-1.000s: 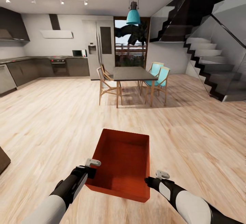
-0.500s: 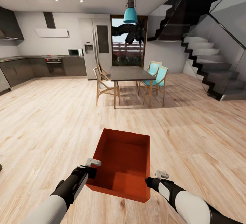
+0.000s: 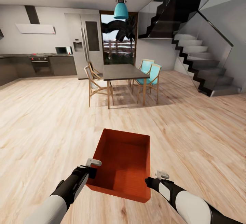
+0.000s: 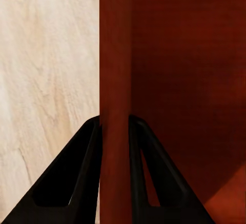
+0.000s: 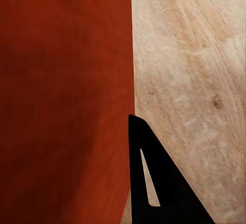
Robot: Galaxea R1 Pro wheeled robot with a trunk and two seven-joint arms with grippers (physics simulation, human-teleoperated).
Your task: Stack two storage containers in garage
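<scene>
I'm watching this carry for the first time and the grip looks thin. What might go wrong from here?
The left gripper pinches only the thin side wall of the storage container, so the bin may twist or slip. On the right gripper a single finger shows outside the wall, so that hold is unclear. The dining table and chairs lie ahead.

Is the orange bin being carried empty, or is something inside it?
Empty. The head view looks straight into the storage container and shows only its bare orange-red floor and walls, held between the left gripper and right gripper.

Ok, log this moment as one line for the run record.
phase: carrying | held: storage container, empty | left gripper: clamped on its wall | right gripper: at opposite wall | place: wood-plank floor, dining table ahead
</scene>
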